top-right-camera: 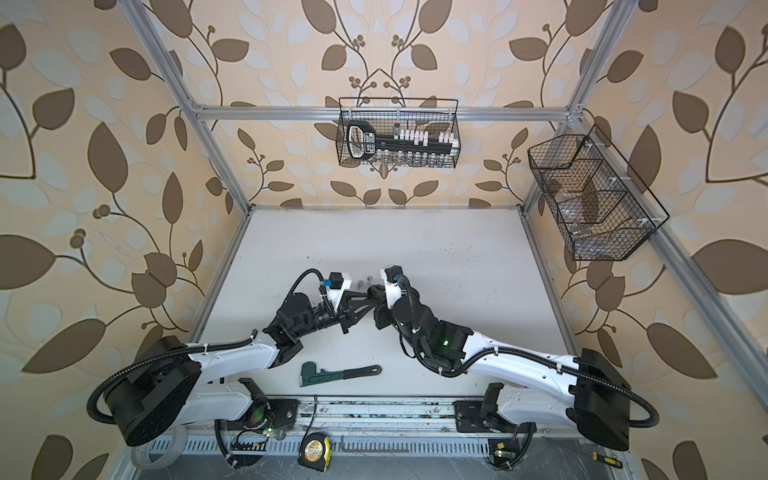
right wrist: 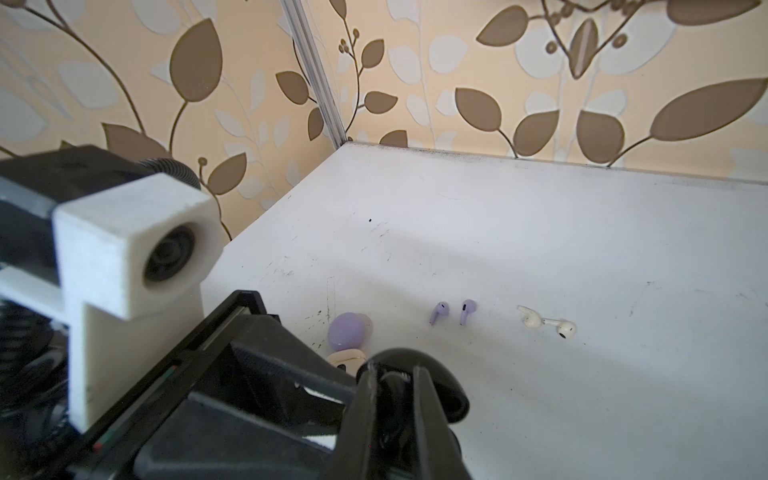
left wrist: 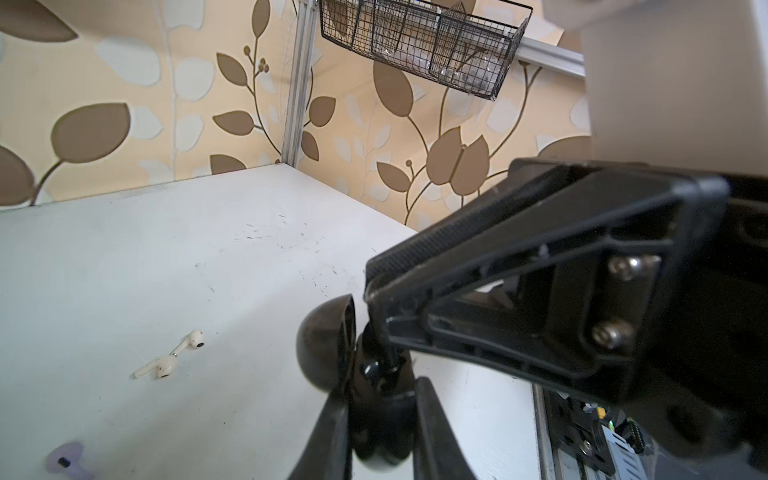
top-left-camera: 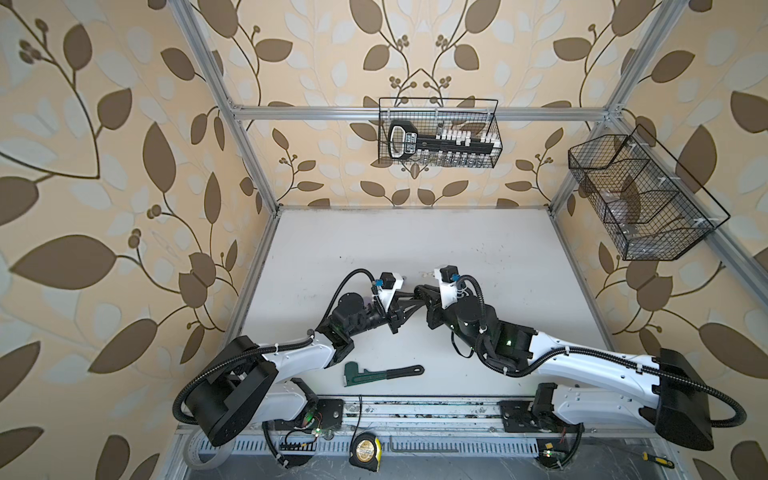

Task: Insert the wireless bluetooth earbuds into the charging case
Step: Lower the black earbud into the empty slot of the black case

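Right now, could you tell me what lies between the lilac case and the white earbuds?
The two lilac earbuds lie between the lilac case and the white earbuds, as the right wrist view shows.

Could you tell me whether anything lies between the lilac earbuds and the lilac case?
Nothing visible does: in the right wrist view, only bare table separates the lilac earbuds from the lilac case.

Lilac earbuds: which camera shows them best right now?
The right wrist view: both lilac earbuds lie sharp and unobstructed on the table, beside the white pair. The left wrist view catches only one blurred lilac piece at its edge. The top views show tiny specks at best.
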